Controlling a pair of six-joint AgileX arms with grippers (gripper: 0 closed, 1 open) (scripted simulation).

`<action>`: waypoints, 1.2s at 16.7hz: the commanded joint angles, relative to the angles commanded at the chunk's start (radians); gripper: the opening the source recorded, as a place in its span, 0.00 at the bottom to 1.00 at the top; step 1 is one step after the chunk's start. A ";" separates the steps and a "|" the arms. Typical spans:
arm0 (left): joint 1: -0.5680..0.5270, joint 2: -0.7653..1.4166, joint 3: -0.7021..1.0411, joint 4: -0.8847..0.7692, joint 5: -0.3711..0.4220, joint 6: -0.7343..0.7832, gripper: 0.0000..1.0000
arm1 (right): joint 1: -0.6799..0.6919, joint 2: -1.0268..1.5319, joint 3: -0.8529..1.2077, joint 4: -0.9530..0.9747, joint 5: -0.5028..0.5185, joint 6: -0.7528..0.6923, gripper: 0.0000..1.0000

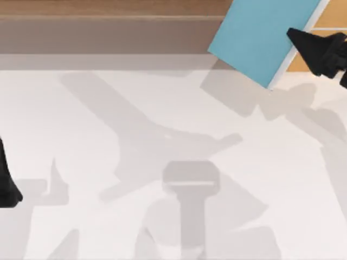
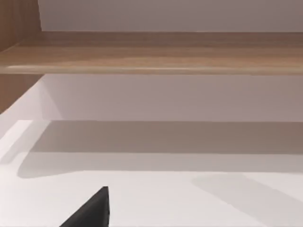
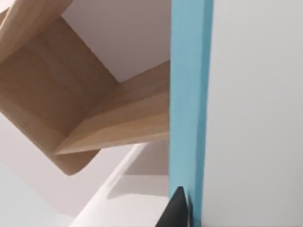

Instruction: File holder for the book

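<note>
The teal-blue book [image 1: 265, 38] with a white page edge hangs tilted above the table's far right. My right gripper [image 1: 297, 38] is shut on its right-hand edge. In the right wrist view the book [image 3: 189, 104] stands as a tall teal strip close in front, with one black finger [image 3: 177, 210] against it. The long wooden shelf lies beyond the book, its end slanted in that view; an orange-wood cabinet shows behind the book at the far right. My left gripper [image 1: 8, 189] sits parked at the table's left edge.
A long wooden ledge [image 1: 108, 8] runs along the table's far side, also seen as a wooden ledge [image 2: 156, 52] in the left wrist view. The white table [image 1: 162, 227] carries the arms' grey shadows.
</note>
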 joint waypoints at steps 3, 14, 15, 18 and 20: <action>0.000 0.000 0.000 0.000 0.000 0.000 1.00 | -0.183 -0.034 -0.102 -0.004 -0.077 0.143 0.00; 0.000 0.000 0.000 0.000 0.000 0.000 1.00 | -0.579 0.076 -0.063 -0.137 -0.055 0.581 0.00; 0.000 0.000 0.000 0.000 0.000 0.000 1.00 | -0.595 0.091 -0.032 -0.158 -0.034 0.608 0.00; 0.000 0.000 0.000 0.000 0.000 0.000 1.00 | -0.622 0.140 0.071 -0.219 0.037 0.672 0.00; 0.000 0.000 0.000 0.000 0.000 0.000 1.00 | -0.625 0.175 0.138 -0.256 0.088 0.703 0.00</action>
